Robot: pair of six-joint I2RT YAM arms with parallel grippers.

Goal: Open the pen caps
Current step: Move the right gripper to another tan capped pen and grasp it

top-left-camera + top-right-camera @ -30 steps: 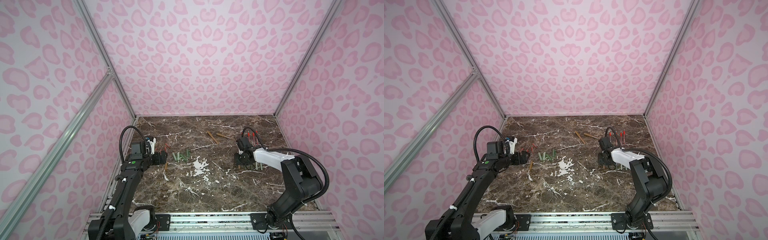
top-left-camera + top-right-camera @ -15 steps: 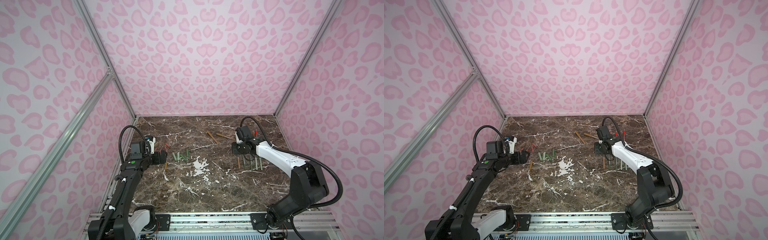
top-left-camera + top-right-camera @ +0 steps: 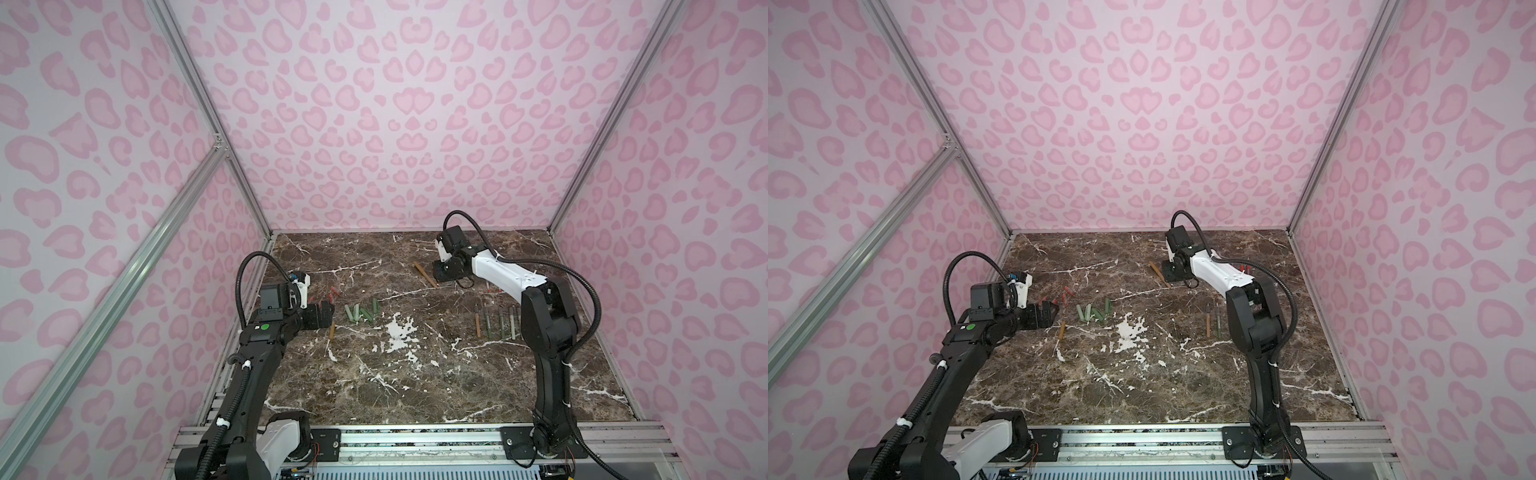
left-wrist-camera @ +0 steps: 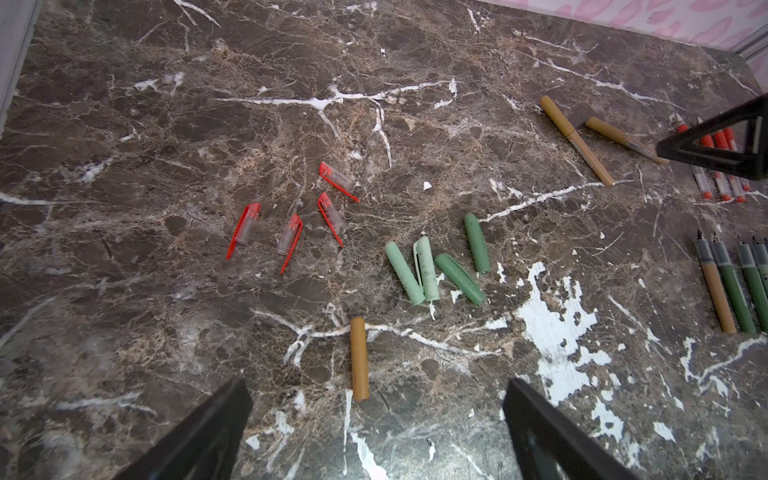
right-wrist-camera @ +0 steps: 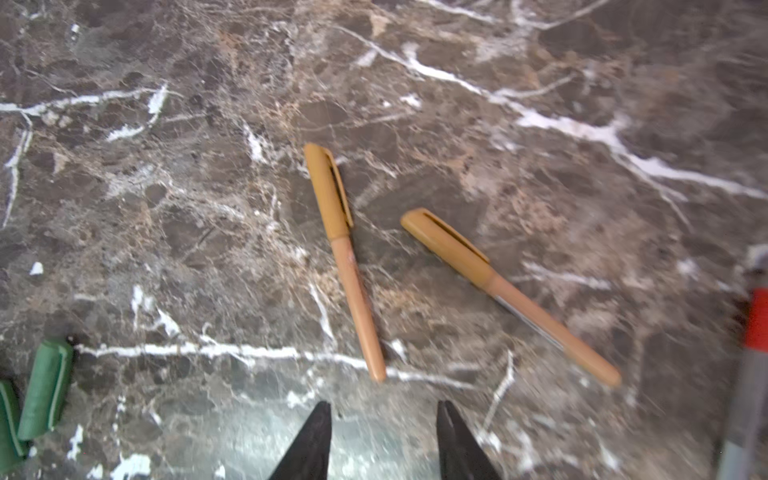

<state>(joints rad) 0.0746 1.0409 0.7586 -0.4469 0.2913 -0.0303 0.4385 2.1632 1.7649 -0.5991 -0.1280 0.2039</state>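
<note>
In both top views the left gripper (image 3: 323, 318) hangs wide open and empty beside loose sage green plastic pen caps (image 3: 361, 312) on the brown marbled surface (image 3: 374, 374). The right gripper (image 3: 441, 272) sits low by a capped tan pen (image 3: 424, 274).

The left wrist view adds four clear red-clipped pen caps (image 4: 291, 224), one loose tan pen cap (image 4: 359, 357) and a row of uncapped pen bodies (image 4: 731, 286).

The right wrist view shows the right gripper's jaws partly apart and empty, just short of two tan pens with tan caps (image 5: 328, 191) still on.
</note>
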